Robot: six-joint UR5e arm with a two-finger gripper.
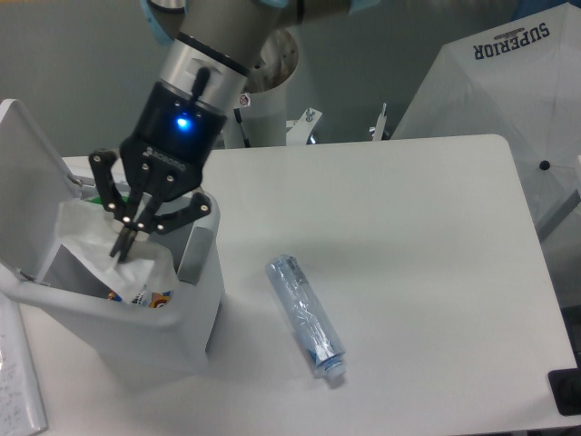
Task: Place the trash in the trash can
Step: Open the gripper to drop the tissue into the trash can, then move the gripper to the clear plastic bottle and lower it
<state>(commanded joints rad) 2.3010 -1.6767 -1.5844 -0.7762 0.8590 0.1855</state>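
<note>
My gripper (121, 246) hangs over the open trash can (195, 300), shut on the crumpled white plastic wrapper (95, 250), which dangles inside the bin's mouth. The bin's lid (23, 173) stands up at the left. Something blue and orange (145, 297) lies at the bottom of the bin. The crushed clear bottle (305, 313) with its blue-white label lies flat on the white table (408, 236), to the right of the bin and apart from it.
A white folded cover printed SUPERIOR (508, 82) stands at the back right beyond the table. The arm's base column (263, 100) rises behind the table. Paper (18, 391) lies at the front left corner.
</note>
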